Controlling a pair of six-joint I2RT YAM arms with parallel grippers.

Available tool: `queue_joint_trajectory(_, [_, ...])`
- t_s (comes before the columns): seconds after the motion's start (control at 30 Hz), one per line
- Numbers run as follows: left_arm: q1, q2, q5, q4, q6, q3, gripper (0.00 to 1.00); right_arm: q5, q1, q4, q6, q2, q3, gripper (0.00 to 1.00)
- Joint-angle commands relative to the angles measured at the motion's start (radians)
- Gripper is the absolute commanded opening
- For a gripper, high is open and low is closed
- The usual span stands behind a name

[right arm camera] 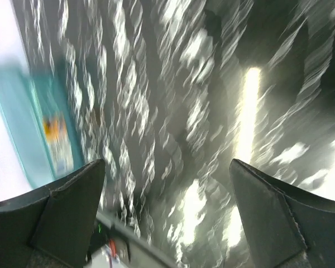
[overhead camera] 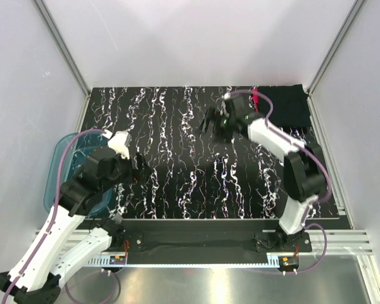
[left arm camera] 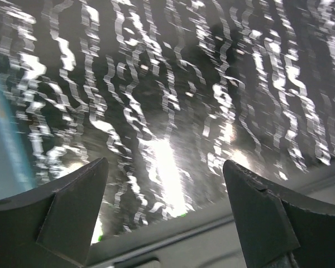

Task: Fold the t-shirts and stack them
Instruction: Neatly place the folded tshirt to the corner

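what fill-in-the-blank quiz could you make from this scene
On the table, the black t-shirt lies at the far ___ corner.
The blue tub sits at its ___ edge.
The left end effector and right end effector are both ___, holding nothing.
Missing words: right; left; open.

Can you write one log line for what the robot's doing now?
left gripper: open, empty, by tub | right gripper: open, empty, over table | black shirt: far right corner

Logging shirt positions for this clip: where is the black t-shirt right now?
In the top view, the black t-shirt lies at the far right corner of the table, to the right of the right gripper.
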Motion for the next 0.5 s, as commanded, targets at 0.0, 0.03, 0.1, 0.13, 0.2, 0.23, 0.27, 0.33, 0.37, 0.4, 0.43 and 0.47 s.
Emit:
queue_joint_trajectory(0.0, [0.002,-0.022,0.147,0.092,-0.057,-0.029,0.90,0.175,0.038,0.083,0.116,-0.223,-0.200,1.00])
queue_joint_trajectory(0.03, [0.002,-0.022,0.178,0.098,-0.074,-0.029,0.90,0.193,0.045,0.083,0.125,-0.259,-0.248,1.00])
queue_joint_trajectory(0.1, [0.002,-0.011,0.211,0.111,-0.091,-0.022,0.90,0.241,0.046,0.080,0.167,-0.381,-0.381,1.00])
queue_joint_trajectory(0.13, [0.001,-0.008,0.221,0.118,-0.095,-0.014,0.90,0.250,0.043,0.089,0.173,-0.426,-0.426,1.00])
queue_joint_trajectory(0.2, [0.004,-0.006,0.238,0.160,-0.126,-0.020,0.91,0.246,0.046,0.125,0.198,-0.559,-0.564,1.00])
queue_joint_trajectory(0.23, [0.003,-0.008,0.241,0.183,-0.143,-0.046,0.91,0.244,0.046,0.170,0.210,-0.651,-0.615,0.99])
queue_joint_trajectory(0.27, [0.004,-0.014,0.247,0.242,-0.169,-0.064,0.92,0.256,0.046,0.182,0.242,-0.697,-0.708,1.00])
queue_joint_trajectory(0.33, [0.006,-0.039,0.271,0.317,-0.274,-0.121,0.92,0.262,0.045,0.216,0.282,-0.820,-0.794,1.00])
queue_joint_trajectory(0.37, [0.006,-0.048,0.277,0.372,-0.316,-0.179,0.92,0.256,0.045,0.218,0.343,-0.857,-0.866,1.00])
queue_joint_trajectory(0.4, [0.006,-0.063,0.294,0.403,-0.392,-0.207,0.92,0.244,0.045,0.219,0.369,-0.891,-0.897,1.00])
queue_joint_trajectory(0.43, [0.006,-0.074,0.305,0.431,-0.425,-0.233,0.92,0.226,0.045,0.247,0.383,-0.953,-0.928,1.00])
queue_joint_trajectory(0.47, [0.006,-0.086,0.314,0.475,-0.451,-0.268,0.92,0.183,0.048,0.268,0.405,-0.981,-0.993,1.00])
